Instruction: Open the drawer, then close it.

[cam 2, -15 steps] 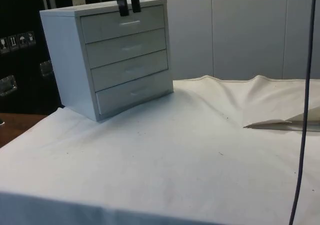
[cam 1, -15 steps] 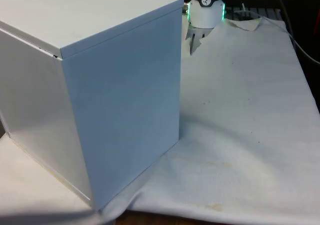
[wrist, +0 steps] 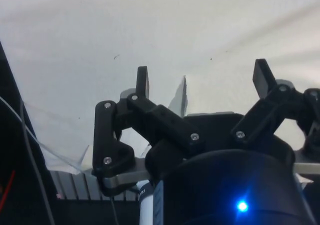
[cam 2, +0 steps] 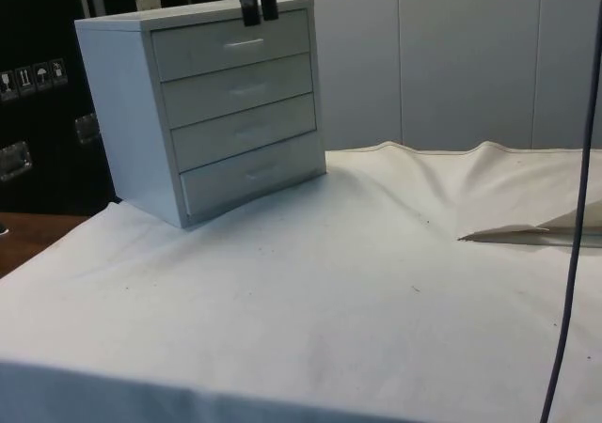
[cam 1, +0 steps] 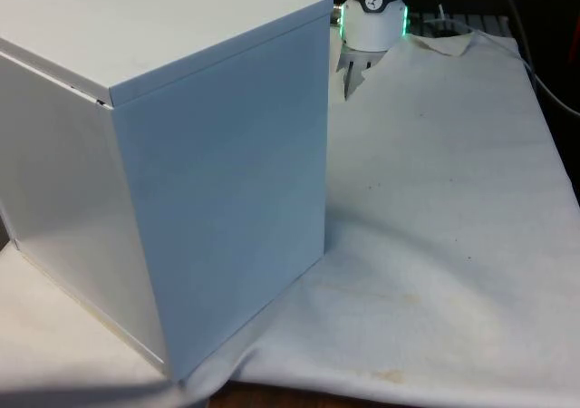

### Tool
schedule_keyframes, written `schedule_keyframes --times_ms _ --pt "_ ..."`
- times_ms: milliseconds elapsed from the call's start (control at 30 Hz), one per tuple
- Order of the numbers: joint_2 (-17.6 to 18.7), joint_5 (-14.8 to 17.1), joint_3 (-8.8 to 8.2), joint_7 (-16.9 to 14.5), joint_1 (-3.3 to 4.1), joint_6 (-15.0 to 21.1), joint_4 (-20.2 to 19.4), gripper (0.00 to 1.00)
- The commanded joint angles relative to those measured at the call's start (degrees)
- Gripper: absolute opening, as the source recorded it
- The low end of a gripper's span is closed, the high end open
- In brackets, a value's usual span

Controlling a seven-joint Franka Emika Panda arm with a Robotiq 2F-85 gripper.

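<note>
A pale grey chest of drawers point(cam 2: 132, 113) stands on the white cloth, and all its drawers are pushed in flush. In the front view the chest point(cam 1: 217, 199) turns a plain side and its top to the camera. The top drawer point(cam 2: 202, 52) carries a slim light handle point(cam 2: 245, 42). My black gripper point(cam 2: 260, 9) hangs just above that handle, level with the chest's top edge and slightly to the handle's right. In the wrist view the gripper point(wrist: 202, 80) is open; its two fingers point(wrist: 142, 82) stand wide apart with nothing between them, only cloth beyond.
The white cloth point(cam 2: 329, 282) spreads wide in front of the chest, with a raised fold point(cam 2: 527, 232) at the side view's right. A dark cable point(cam 2: 569, 254) hangs down near that edge. The robot's base point(cam 1: 372, 14) stands behind the chest.
The gripper has shifted a little to the side view's right along the chest's top edge. The drawers have not moved.
</note>
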Motion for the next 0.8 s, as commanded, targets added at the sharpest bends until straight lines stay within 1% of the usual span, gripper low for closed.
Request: schedule_keyframes --times_ms 0,133,167,233,433,467,533,633,667,700,733,767 --pt "-0.2 -0.2 -0.11 -0.6 -0.11 0.4 -0.2 1.0" --pt "-0.6 -0.3 -0.63 -2.5 -0.06 0.3 -0.5 1.0" --pt "-0.1 0.0 -0.63 -2.1 0.0 0.0 0.0 1.0" --pt "-0.8 -0.4 -0.97 -4.0 -0.06 0.3 -0.7 1.0" --pt "-1.1 -0.4 -1.6 -6.8 -0.06 0.2 -1.0 1.0" --pt "-0.6 0.0 -1.6 -6.5 0.0 -0.1 -0.6 1.0" --pt "-1.1 -0.3 -1.89 -8.3 -0.06 0.3 -1.0 1.0" --pt "-1.1 -0.3 -2.12 -9.8 -0.06 0.3 -1.0 1.0" --pt "-1.1 -0.3 -2.23 -10.3 -0.06 0.4 -1.0 1.0" --pt "-0.8 0.0 -2.23 -10.0 0.0 -0.1 -0.7 1.0" --pt "-1.1 -0.3 -2.41 -11.3 -0.06 0.5 -1.0 1.0" --pt "-1.1 -0.3 -2.46 -11.7 -0.06 0.5 -1.0 1.0"
